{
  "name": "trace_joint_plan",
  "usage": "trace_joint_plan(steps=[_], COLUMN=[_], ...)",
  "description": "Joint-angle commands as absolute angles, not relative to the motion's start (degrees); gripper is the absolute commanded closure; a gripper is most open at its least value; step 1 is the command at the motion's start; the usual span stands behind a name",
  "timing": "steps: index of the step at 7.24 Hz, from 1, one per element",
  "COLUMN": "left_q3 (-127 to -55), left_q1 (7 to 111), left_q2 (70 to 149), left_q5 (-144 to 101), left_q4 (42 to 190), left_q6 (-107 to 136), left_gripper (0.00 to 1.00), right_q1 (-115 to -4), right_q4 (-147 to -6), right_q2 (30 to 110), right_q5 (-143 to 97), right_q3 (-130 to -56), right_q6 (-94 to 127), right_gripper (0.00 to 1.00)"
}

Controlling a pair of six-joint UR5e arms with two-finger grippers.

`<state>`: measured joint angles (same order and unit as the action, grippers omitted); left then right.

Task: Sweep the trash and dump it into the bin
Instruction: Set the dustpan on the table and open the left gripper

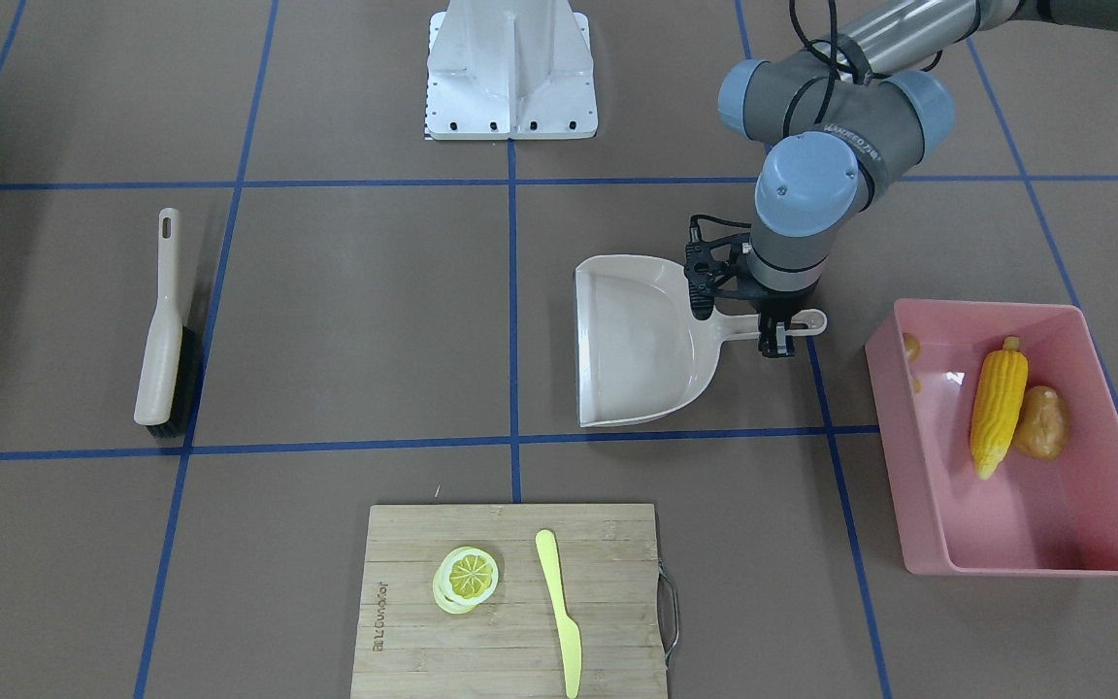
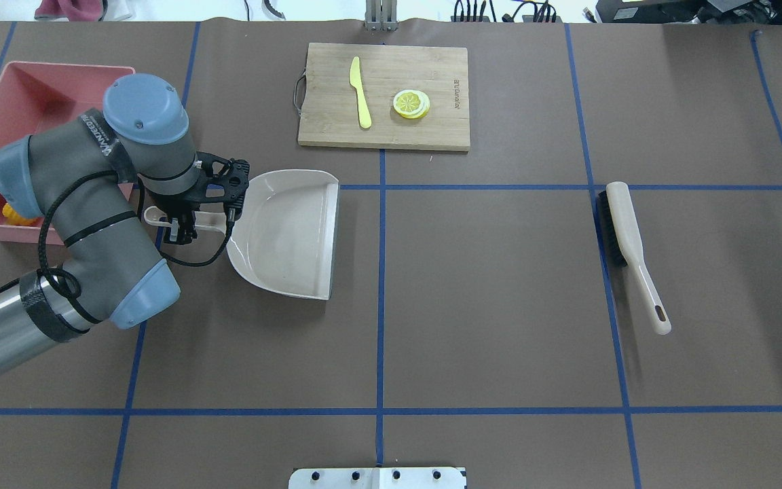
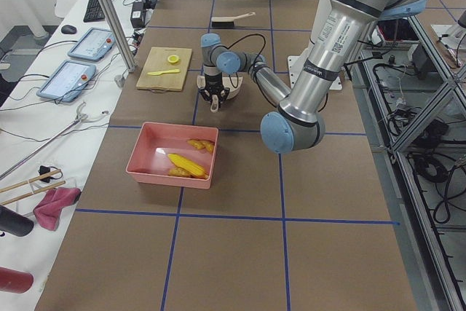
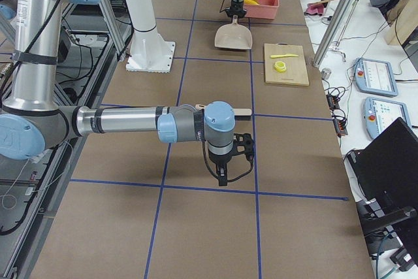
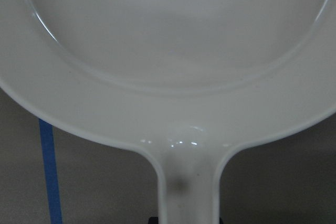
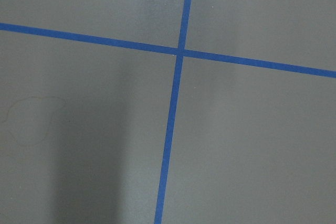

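Observation:
The pink bin (image 1: 1005, 544) holds the yellow corn cob (image 1: 998, 413), the brown-orange potato (image 1: 1041, 422) beside it and the tan ginger root (image 1: 911, 347) against its wall. My left gripper (image 1: 777, 338) stands over the beige dustpan's handle (image 1: 811, 321), with the jaws either side of it and shut on it. The empty dustpan (image 1: 637, 340) is held just above the table. In the overhead view the left gripper (image 2: 180, 229) sits between the bin (image 2: 24, 95) and the pan (image 2: 289, 231). My right gripper (image 4: 225, 173) shows only in the exterior right view, over bare table. I cannot tell its state.
A beige brush (image 1: 163, 330) lies far from the pan, on the robot's right side (image 2: 628, 244). A wooden cutting board (image 1: 404, 602) at the far edge carries a lemon slice (image 1: 467, 578) and a yellow-green plastic knife (image 1: 559, 612). The robot base (image 1: 510, 78) stands mid-table.

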<state>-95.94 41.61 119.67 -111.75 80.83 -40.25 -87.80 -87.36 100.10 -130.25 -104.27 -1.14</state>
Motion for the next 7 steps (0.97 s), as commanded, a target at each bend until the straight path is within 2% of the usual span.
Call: trace_joint_plan(steps=[1, 2, 3, 4, 7], left_q3=[-95.98, -95.63, -95.54, -95.54, -96.32], left_q1=[41.49, 41.4, 41.4, 41.4, 41.57], left_q2=[119.36, 119.36, 118.92, 118.83, 118.83], left_q5=[-111.18, -110.75, -110.31, -110.3, -110.39], left_q4=[80.86, 81.56, 82.35, 82.44, 82.35], left_q6=[-41.75, -41.75, -41.75, -41.75, -41.22], left_gripper=[1.0, 0.85, 0.48, 0.02, 0.02], right_q1=[-87.8, -87.8, -87.8, -87.8, -87.8], right_q4=[-87.36, -87.36, -87.36, -87.36, -87.36], right_q2=[100.11, 100.11, 100.19, 100.2, 100.28], right_q5=[-130.25, -130.25, -130.6, -131.48, -131.48], right_q3=[-104.59, -104.5, -104.68, -104.42, -104.24], right_q6=[-1.14, -1.14, -1.06, -1.14, -1.05], right_gripper=[0.0, 0.0, 0.0, 0.0, 0.0])
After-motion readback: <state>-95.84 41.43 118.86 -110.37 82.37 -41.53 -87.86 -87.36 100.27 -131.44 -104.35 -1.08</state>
